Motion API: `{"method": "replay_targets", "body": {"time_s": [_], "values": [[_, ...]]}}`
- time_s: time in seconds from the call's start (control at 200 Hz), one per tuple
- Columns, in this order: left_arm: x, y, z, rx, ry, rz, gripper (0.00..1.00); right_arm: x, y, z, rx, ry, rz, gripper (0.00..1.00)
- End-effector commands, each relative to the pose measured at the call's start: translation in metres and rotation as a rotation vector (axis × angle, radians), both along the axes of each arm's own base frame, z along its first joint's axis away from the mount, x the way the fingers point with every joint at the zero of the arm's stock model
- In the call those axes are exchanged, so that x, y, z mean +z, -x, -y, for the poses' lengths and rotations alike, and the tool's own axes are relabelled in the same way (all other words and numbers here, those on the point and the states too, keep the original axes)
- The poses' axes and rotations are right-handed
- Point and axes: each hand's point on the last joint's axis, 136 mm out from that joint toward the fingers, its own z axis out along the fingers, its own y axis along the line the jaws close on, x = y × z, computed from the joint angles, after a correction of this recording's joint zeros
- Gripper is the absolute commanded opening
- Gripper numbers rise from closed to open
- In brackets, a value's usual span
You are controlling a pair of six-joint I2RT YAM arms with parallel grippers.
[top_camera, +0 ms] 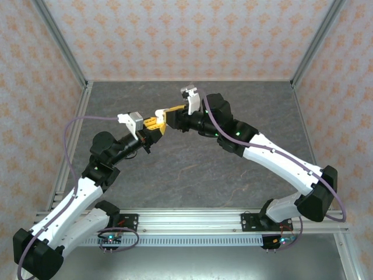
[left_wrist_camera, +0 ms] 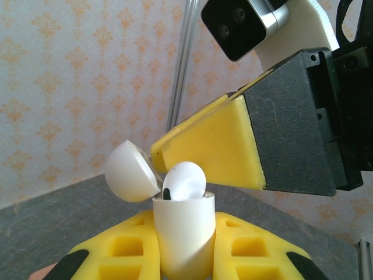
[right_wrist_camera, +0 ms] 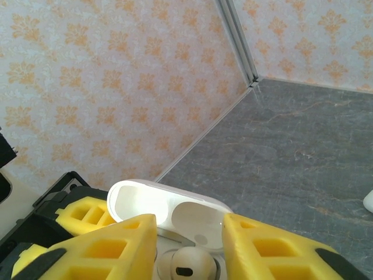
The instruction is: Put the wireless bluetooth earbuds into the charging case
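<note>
One white earbud (left_wrist_camera: 185,179) sits in the open charging case (left_wrist_camera: 183,233), which we see clamped in the left pincer (left_wrist_camera: 185,259); right pincer (right_wrist_camera: 187,227) apart (straddling the bud).

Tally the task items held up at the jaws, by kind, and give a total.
Charging case, lid open: 1
Earbud, sitting in the case: 1
Total: 2
</note>
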Motion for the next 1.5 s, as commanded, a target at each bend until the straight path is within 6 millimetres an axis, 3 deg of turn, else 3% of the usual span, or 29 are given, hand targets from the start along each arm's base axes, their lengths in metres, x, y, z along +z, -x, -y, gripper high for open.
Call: {"method": "replay_targets", "body": {"time_s": [0.0,0.27,0.52,0.791,1.041,1.246,1.496], "values": [[0.033,0.009,-0.001,-0.003,0.036,0.087,0.00,0.017,0.012,-0.005,0.056,-0.021,0.016,0.40],[0.030,0.010,-0.001,-0.003,0.031,0.086,0.00,0.051,0.008,0.016,0.047,-0.111,0.046,0.70],[0.030,0.013,-0.003,-0.005,0.029,0.093,0.00,0.050,-0.004,0.036,0.133,-0.260,-0.041,1.00],[0.036,0.019,0.001,-0.039,0.039,0.113,0.00,0.033,0.011,0.015,0.342,-0.302,-0.135,0.99],[0.033,0.017,0.001,-0.035,0.034,0.106,0.00,0.033,0.034,-0.006,0.489,-0.292,-0.149,0.97],[0.025,0.014,0.001,-0.024,0.015,0.085,0.00,0.047,0.038,-0.002,0.495,-0.300,-0.086,0.84],[0.022,0.013,0.001,-0.024,0.003,0.075,0.00,0.068,0.042,0.008,0.471,-0.298,0.046,0.83]]}}
